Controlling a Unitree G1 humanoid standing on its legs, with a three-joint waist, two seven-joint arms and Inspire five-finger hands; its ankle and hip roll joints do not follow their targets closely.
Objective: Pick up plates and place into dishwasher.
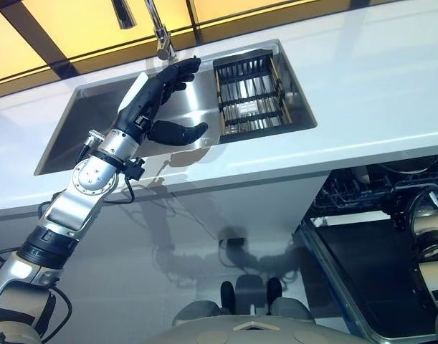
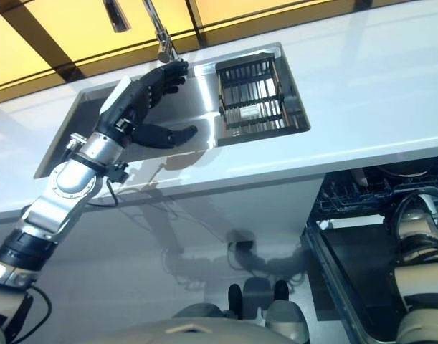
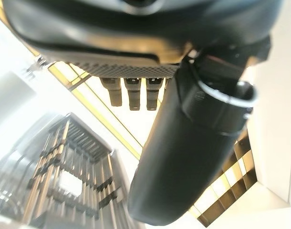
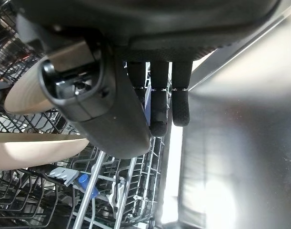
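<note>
While the head views are looking down: the white tabletop is running across the scene, with the steel sink set into it.
Left hand: the left hand is hovering over the sink basin, fingers stretched out toward the faucet and thumb spread apart, released and grasping nothing.
Left wrist view: past the straight fingers and the thumb it is showing the dark drying rack from close by, with a small pale patch among the bars that is too blurred to name.
Drying rack in the head views: the rack is sitting in the right end of the sink, just beside the hand, with a small white object lying on its bars.
Dishwasher: the open dishwasher is showing below the tabletop at the lower right, its dark door lying folded down and its rack partly cut off by the tabletop edge.
Right hand: the right arm is reaching in at the right edge of the head views, where the hand itself is hard to make out; the right wrist view is showing the right hand with fingers closed, clasping nothing.
Plates: the right wrist view alone is showing two beige plates standing in the dishwasher's wire rack, beside the thumb, their edges partly hidden by the hand.
Small items: blue-tipped pieces are sitting lower in the wire rack, too small to identify.
</note>
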